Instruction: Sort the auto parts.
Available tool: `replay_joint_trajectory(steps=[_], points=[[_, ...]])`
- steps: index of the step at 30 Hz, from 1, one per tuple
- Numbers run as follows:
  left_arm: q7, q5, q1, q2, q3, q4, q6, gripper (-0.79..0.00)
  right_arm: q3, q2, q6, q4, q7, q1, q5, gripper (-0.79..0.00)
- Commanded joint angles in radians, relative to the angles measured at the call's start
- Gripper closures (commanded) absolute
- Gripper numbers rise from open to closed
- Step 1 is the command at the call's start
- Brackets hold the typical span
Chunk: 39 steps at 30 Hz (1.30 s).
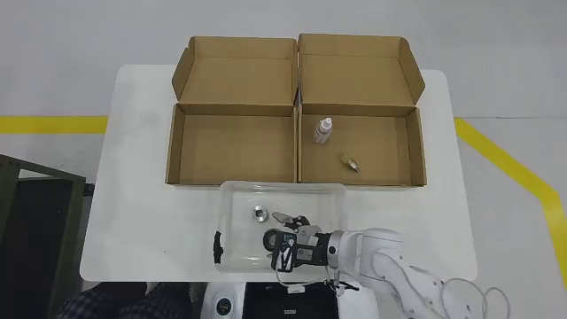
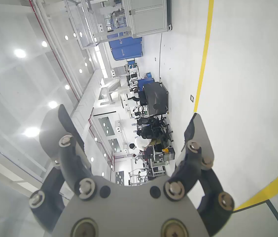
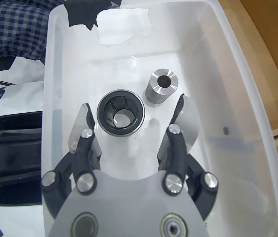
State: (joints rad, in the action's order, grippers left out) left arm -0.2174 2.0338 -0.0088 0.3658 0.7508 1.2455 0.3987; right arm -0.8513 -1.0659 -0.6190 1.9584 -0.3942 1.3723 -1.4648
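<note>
Cardboard first: in the top view a left box (image 1: 232,146) and a right box (image 1: 390,146) sit open side by side at the far side of the table (image 1: 133,186), likely one for each kind of part. The right box already holds a white bottle-shaped part (image 1: 323,129) and a small brass-coloured fitting (image 1: 351,163). Just on the near side of them lies the clear bin (image 1: 282,186). Your right gripper (image 1: 276,236) is down inside it, pointing left, with a silver sleeve (image 1: 259,214) at the bin's far left.

In the left wrist view your left gripper (image 2: 129,114) is spread wide on nothing and aimed off into the room. I'd judge it parked out of the way.

In the right wrist view the right gripper's fingers are apart and empty. The black bearing ring (image 3: 121,115) lies flat on the bin floor between them, closer to the near-side finger and untouched. The silver sleeve stands upright just beyond the far fingertip, beside the ring. That stance looks set for closing on the ring; mind the far finger against the sleeve.
</note>
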Motion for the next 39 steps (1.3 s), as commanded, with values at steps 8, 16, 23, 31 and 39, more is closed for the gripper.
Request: replay_joint_trajectory(steps=[8, 16, 23, 31, 39], points=[[0.000, 0.000, 0.000, 0.000, 0.000, 0.000, 0.000, -0.785, 0.022, -0.009, 0.002, -0.036, -0.006, -0.022, 0.008, -0.539], [0.000, 0.000, 0.000, 0.000, 0.000, 0.000, 0.000, -0.785, 0.038, -0.017, 0.000, -0.068, -0.011, -0.041, 0.023, -0.446], [0.000, 0.000, 0.000, 0.000, 0.000, 0.000, 0.000, -0.785, 0.051, -0.023, 0.000, -0.087, -0.010, -0.053, 0.030, -0.357], [0.000, 0.000, 0.000, 0.000, 0.000, 0.000, 0.000, -0.785, 0.044, -0.023, -0.006, -0.086, -0.003, -0.056, 0.042, 0.000], [0.000, 0.000, 0.000, 0.000, 0.000, 0.000, 0.000, -0.785, -0.006, -0.012, -0.024, -0.051, 0.020, -0.034, 0.068, 0.000]])
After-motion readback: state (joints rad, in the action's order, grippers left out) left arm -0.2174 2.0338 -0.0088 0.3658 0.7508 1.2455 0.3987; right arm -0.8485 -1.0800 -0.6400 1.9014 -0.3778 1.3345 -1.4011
